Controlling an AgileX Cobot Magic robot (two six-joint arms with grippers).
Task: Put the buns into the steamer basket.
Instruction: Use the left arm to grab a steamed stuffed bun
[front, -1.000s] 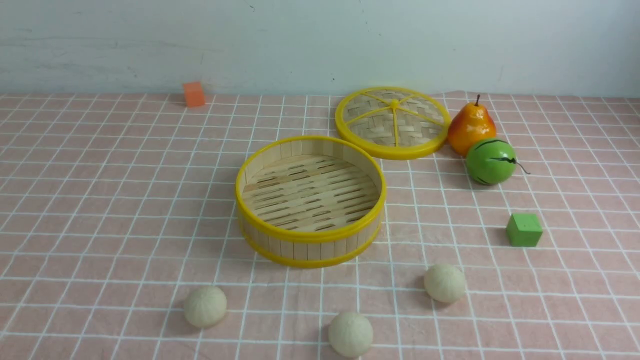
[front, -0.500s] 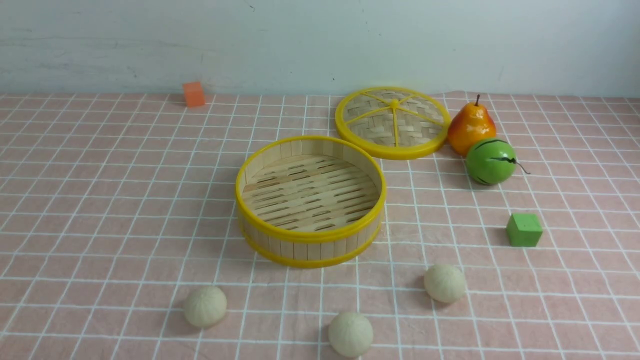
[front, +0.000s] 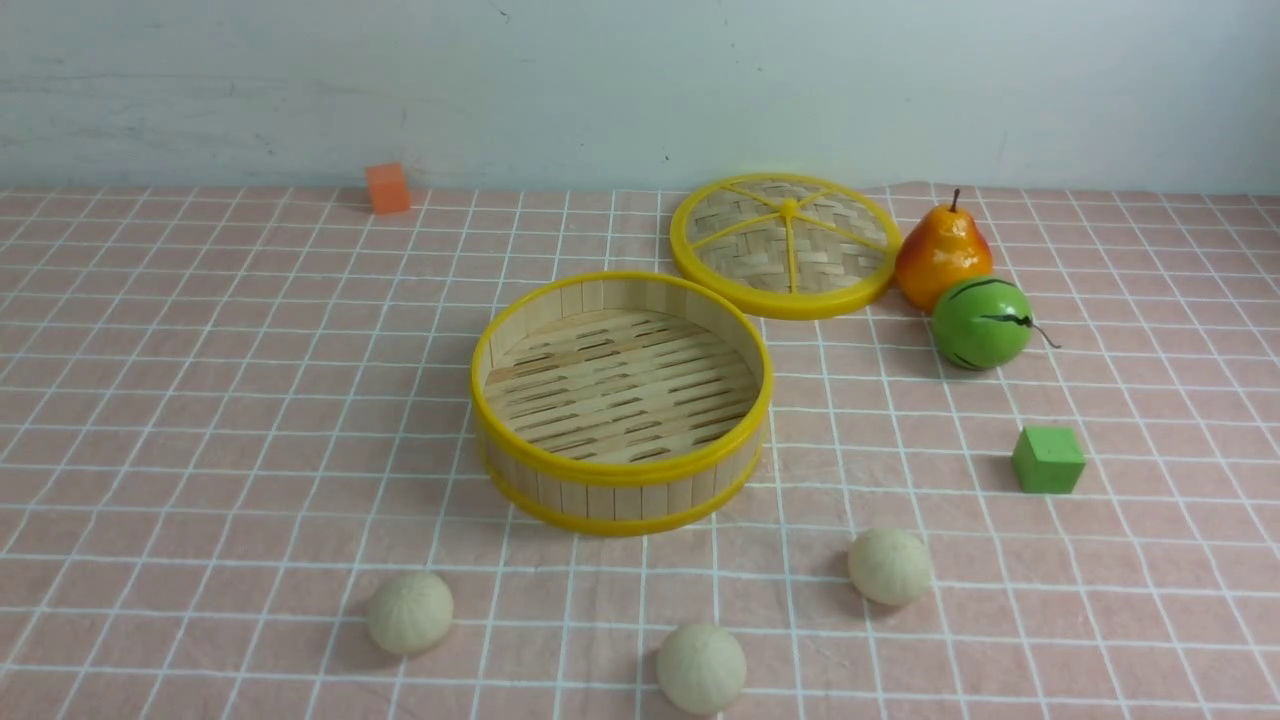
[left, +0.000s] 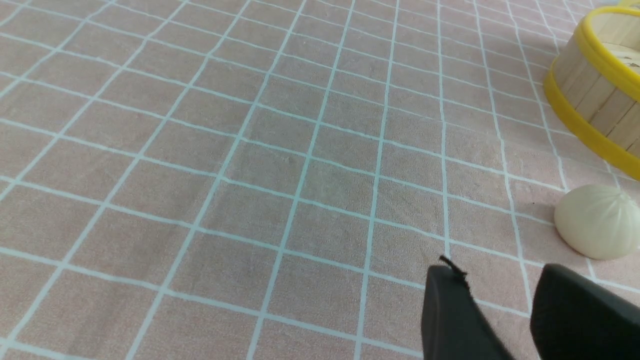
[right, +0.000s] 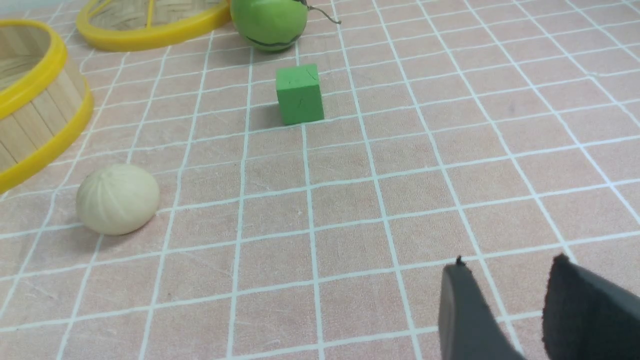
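Note:
Three cream-white pleated buns lie on the pink checked cloth in front of the steamer basket (front: 620, 470): a left bun (front: 410, 612), a middle bun (front: 700, 668) and a right bun (front: 890, 566). The basket is empty, with a slatted floor and yellow rims. Neither gripper shows in the front view. My left gripper (left: 500, 277) is open and empty above the cloth, with a bun (left: 597, 221) and the basket wall (left: 590, 95) just beyond it. My right gripper (right: 507, 267) is open and empty, with a bun (right: 118, 198) and the basket (right: 35, 125) well off to its side.
A flat woven lid (front: 785, 245) with yellow rim lies behind the basket. An orange pear (front: 942, 255) and a green striped ball (front: 981, 322) stand beside it. A green cube (front: 1047, 460) sits right of the basket, an orange cube (front: 387, 188) at the back wall.

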